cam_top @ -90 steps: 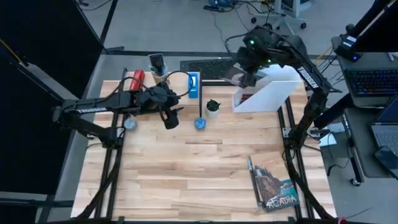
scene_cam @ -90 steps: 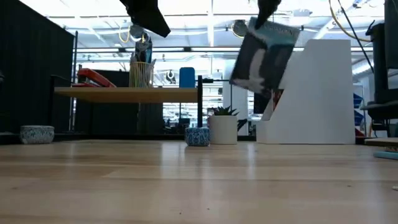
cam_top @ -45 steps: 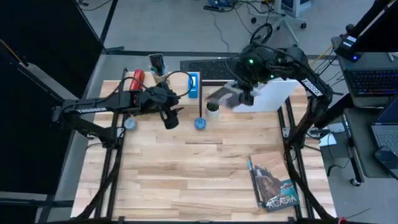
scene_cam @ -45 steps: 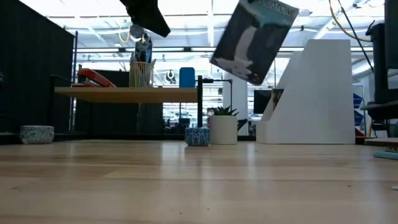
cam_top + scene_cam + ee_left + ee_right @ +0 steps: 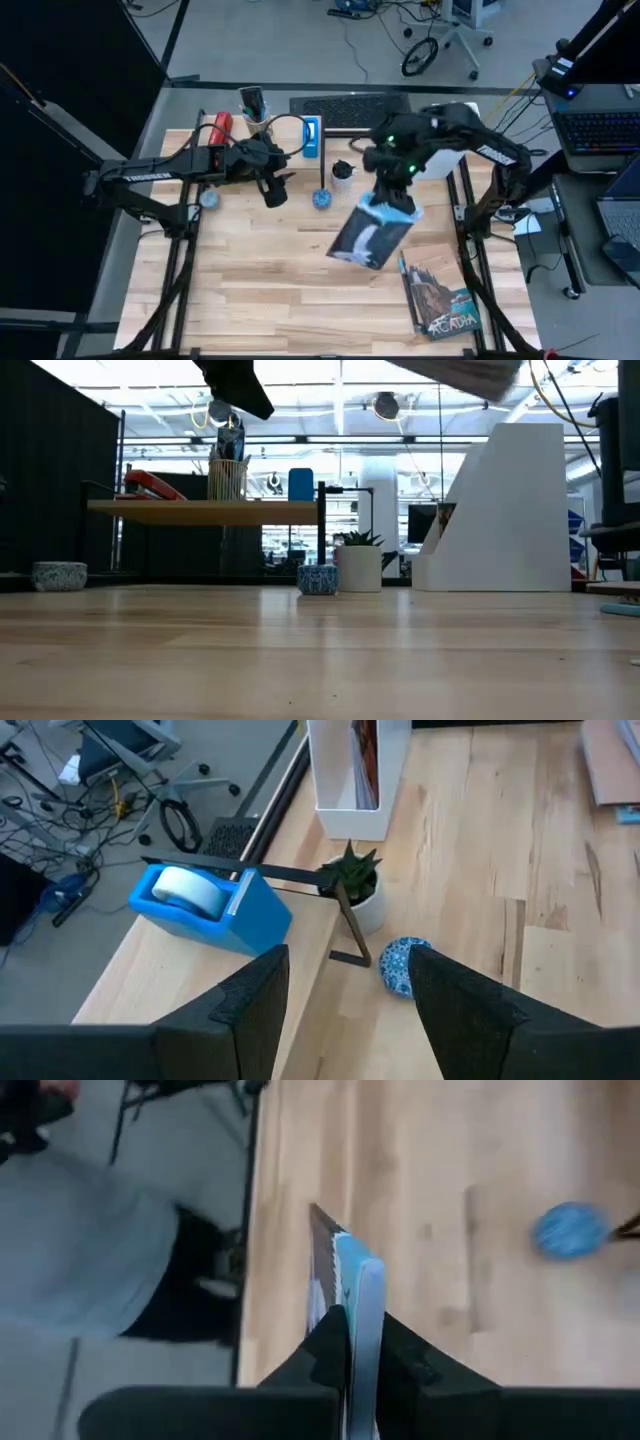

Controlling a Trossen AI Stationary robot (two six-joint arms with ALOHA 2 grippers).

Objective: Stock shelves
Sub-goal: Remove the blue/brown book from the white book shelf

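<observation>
- Far left of the bench (image 5: 300,300), a small patterned bowl (image 5: 209,199) sits near the edge, below the low wood shelf (image 5: 200,511) that carries a red stapler (image 5: 220,125), a wire pencil cup (image 5: 259,118) and a blue tape dispenser (image 5: 312,136).
- The left end effector (image 5: 276,192) hangs just in front of that shelf, fingers (image 5: 250,1010) spread apart and holding nothing; its wrist view looks down on the tape dispenser, a potted plant (image 5: 355,890) and a blue patterned bowl (image 5: 398,965).
- At centre, the plant and blue bowl stand just beside the shelf's black leg (image 5: 321,535).
- The right end effector (image 5: 392,195) is raised over the bench's middle right, clamped on the top edge of a grey magazine (image 5: 372,232) that hangs tilted beneath it.
- The white file holder (image 5: 510,510) stands behind that end effector at the back right, well apart from the magazine, with other papers (image 5: 365,760) showing inside.
- At front right, a book (image 5: 440,295) lies flat on the bench.
</observation>
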